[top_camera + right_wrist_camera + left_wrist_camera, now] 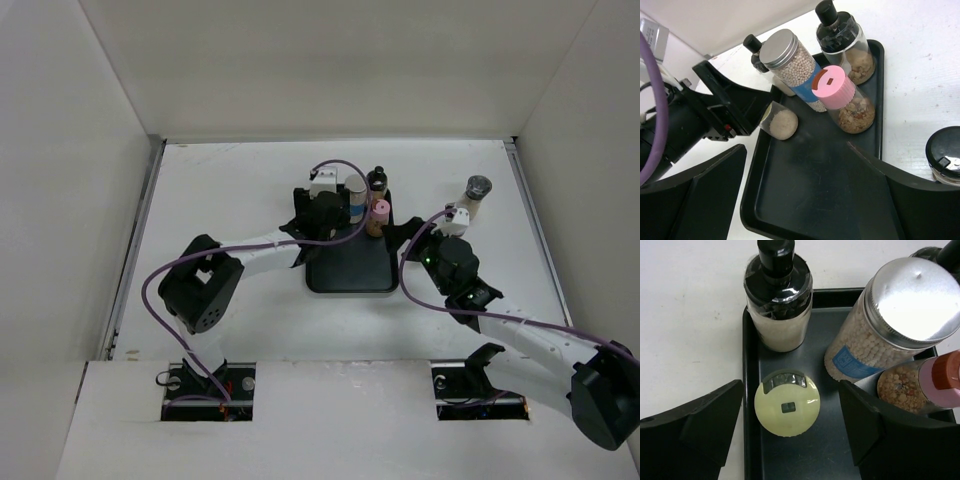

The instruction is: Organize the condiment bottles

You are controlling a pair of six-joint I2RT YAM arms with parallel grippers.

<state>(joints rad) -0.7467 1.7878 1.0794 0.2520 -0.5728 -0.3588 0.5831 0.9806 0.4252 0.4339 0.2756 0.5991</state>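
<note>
Left fingers wide open, gripping nothing, straddling the pale-yellow-capped shaker by the left wall of the black tray: centred between them, gaps both sides, long axis horizontal.

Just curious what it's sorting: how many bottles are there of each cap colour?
Black-capped clear bottles: 3
Silver-lidded blue-labelled jar: 1
Pink-capped clear bottle: 1
Pale-yellow-capped small shaker: 1
Total: 6

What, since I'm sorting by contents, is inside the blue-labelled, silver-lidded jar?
Small round white beads fill the clear jar with blue label and silver lid; the label hides some.
</note>
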